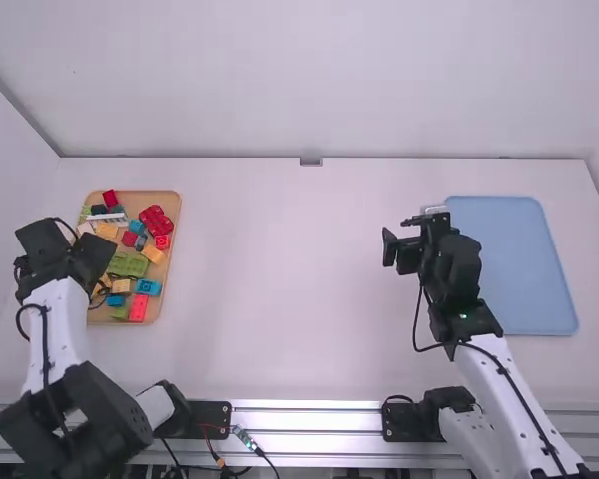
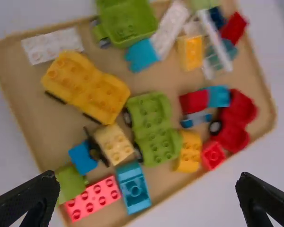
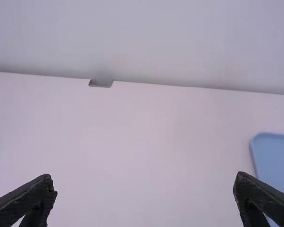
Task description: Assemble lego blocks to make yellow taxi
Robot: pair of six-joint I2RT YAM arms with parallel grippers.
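Pinching the yellow car body [image 2: 85, 87] across its longer sides should suit it, for it lies inside the tan tray [image 2: 35, 118] and is likely light, stiff and slightly slippery. Its smooth plastic is rounded and studded; the left gripper [image 2: 146, 176] is spread by the tray, the right gripper [image 3: 144, 176] spread well to its right.

This looks like a robotics lab: at the bottom of the high view, a left robot arm [image 1: 58, 321] and a right robot arm [image 1: 487, 374] stand at a metal rail [image 1: 309, 420], with cables [image 1: 267, 460] between. Plain white walls [image 1: 309, 80] border the white desk [image 1: 280, 289].
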